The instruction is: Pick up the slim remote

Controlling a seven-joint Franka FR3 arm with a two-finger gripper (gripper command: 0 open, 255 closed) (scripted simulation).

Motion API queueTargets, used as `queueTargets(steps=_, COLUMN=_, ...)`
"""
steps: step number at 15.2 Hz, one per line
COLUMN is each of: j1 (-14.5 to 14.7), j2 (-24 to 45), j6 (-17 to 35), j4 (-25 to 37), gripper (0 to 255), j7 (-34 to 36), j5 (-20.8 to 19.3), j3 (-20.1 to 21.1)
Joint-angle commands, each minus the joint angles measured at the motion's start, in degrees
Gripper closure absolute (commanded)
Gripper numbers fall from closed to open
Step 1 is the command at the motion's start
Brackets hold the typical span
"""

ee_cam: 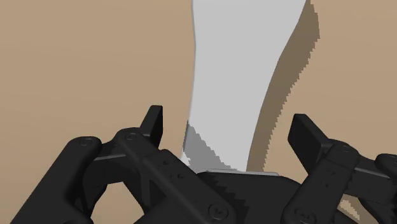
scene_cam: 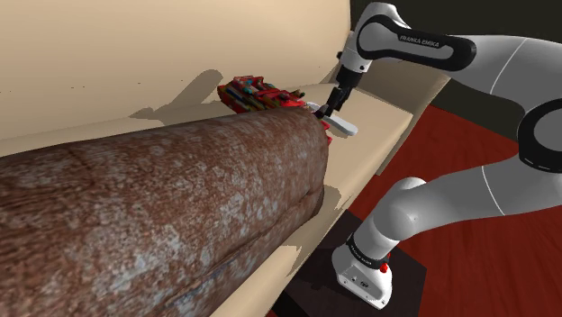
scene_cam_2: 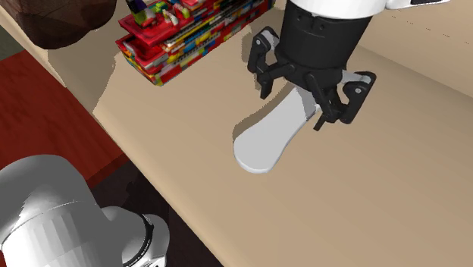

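Pale grey, the slim remote (scene_cam_2: 269, 140) is lying flat on the beige cushion (scene_cam_2: 379, 174), near a multicoloured brick block (scene_cam_2: 182, 38) (mostly red). The black gripper (scene_cam_2: 296, 106) is hovering over the remote's narrower end, with its fingers standing wide apart on either side, touching and gripping nothing.

Shoulder camera: beside the stand (scene_cam: 311, 293), looking over a brown bolster (scene_cam: 153, 207) along the tan seat (scene_cam: 378, 117) from mid-distance. Second exterior camera: close above that seat, tilted steeply down, the arm (scene_cam_2: 53, 208) and its white link at lower left. Wrist camera: nearest, looking down along the gripper (ee_cam: 229, 124) onto the seat. All three share the pale grey remote (scene_cam_2: 269, 140); both exterior views share the coloured brick stack (scene_cam_2: 189, 34).
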Motion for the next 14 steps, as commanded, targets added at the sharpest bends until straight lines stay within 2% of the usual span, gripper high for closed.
queueTargets(steps=1, j1=-0.11, j2=-0.14, j6=1.63, j4=-1.73, gripper=0, j7=-0.07, j5=-0.18, j3=-0.23)
queueTargets(steps=3, j1=-0.13, j2=-0.17, j6=2.06, j4=-2.20, gripper=0, j7=-0.05, j5=-0.21, j3=-0.27)
queueTargets(steps=4, j1=-0.13, j2=-0.08, j6=2.04, j4=-2.09, gripper=255, j7=-0.10, j5=-0.22, j3=-0.31)
queueTargets(steps=14, j1=-0.10, j2=-0.12, j6=1.31, j4=-1.40, gripper=255, j7=-0.08, j5=-0.15, j3=-0.20)
